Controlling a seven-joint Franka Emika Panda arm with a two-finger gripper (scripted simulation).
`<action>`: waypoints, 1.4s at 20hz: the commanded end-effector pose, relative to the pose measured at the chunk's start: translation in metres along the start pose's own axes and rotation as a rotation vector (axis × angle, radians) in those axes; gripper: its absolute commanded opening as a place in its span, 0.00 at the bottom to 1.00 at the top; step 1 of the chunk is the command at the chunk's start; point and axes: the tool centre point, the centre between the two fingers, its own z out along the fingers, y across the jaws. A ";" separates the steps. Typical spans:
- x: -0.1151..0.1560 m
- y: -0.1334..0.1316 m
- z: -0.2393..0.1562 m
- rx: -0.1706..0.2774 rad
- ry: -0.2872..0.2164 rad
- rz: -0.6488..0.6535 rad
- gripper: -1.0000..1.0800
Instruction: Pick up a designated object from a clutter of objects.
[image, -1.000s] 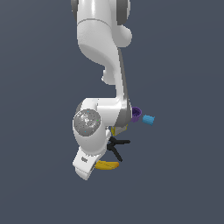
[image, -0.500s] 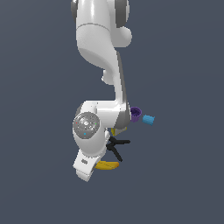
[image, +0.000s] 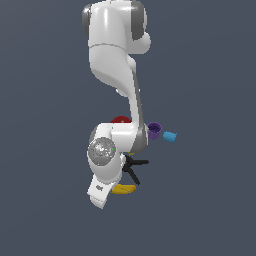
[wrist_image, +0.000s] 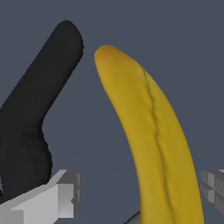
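The yellow banana (wrist_image: 153, 131) fills the wrist view, lying lengthwise between my two fingers, its darker tip (wrist_image: 105, 52) pointing away. My gripper (wrist_image: 140, 192) is open and straddles it; one grey fingertip (wrist_image: 65, 192) stands clear of the banana and the other fingertip (wrist_image: 214, 183) is close to its far side. In the exterior view the banana (image: 125, 189) peeks out beside the white hand (image: 100, 192), which hides the fingers. The rest of the clutter lies just behind it.
A black clamp (wrist_image: 30, 122) lies right beside the banana, also seen in the exterior view as the black clamp (image: 134, 167). Farther back are a purple cup (image: 154, 130), a blue block (image: 170, 136) and a red bowl (image: 120, 120), partly hidden by the arm.
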 end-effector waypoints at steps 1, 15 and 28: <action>0.000 0.000 0.008 -0.001 0.000 0.000 0.96; 0.000 0.002 0.009 -0.001 0.000 0.000 0.00; 0.006 -0.009 -0.028 -0.004 0.000 0.000 0.00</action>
